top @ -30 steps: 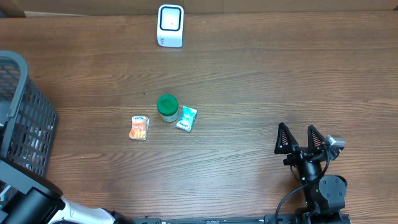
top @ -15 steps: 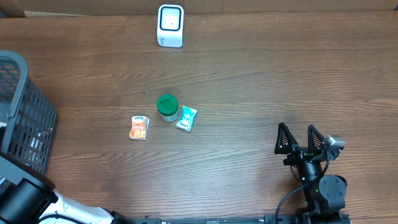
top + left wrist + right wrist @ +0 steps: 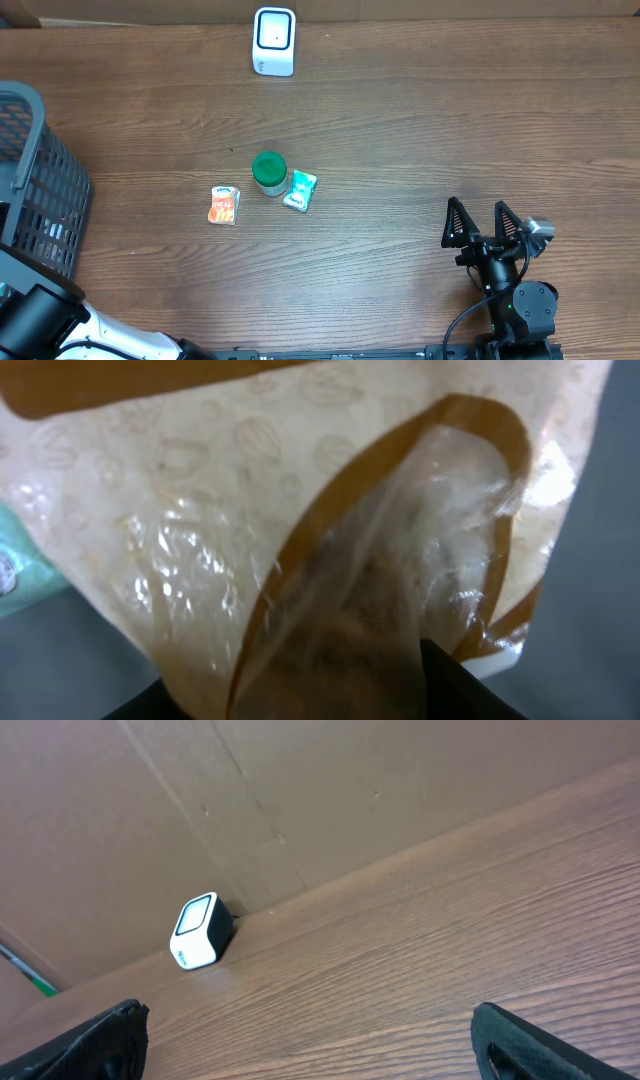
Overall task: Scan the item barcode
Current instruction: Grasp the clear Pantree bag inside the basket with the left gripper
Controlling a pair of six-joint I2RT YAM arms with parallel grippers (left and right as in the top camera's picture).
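Step in hand: pick-up. Your left arm [image 3: 40,325] sits by the basket [image 3: 45,170], and its cam is filled w/ a tan plastic packet [image 3: 200,540] pressed close; you can't tell if its jaws grip it. Your right arm [image 3: 505,285] idles over the counter [image 3: 400,150], jaws wide apart, empty. Next, prob.: secure the packet, lift it, and turn its barcode to the scanner [image 3: 274,41] at the far edge.

Frame is largely filled by a crinkled tan-and-brown pouch [image 3: 200,530] with a clear window and faint nut motifs. A teal packet [image 3: 18,565] is glimpsed at left edge. A grey surface [image 3: 595,590] is seen right. Dark end effector fingertips [image 3: 468,685] are noted at bottom.
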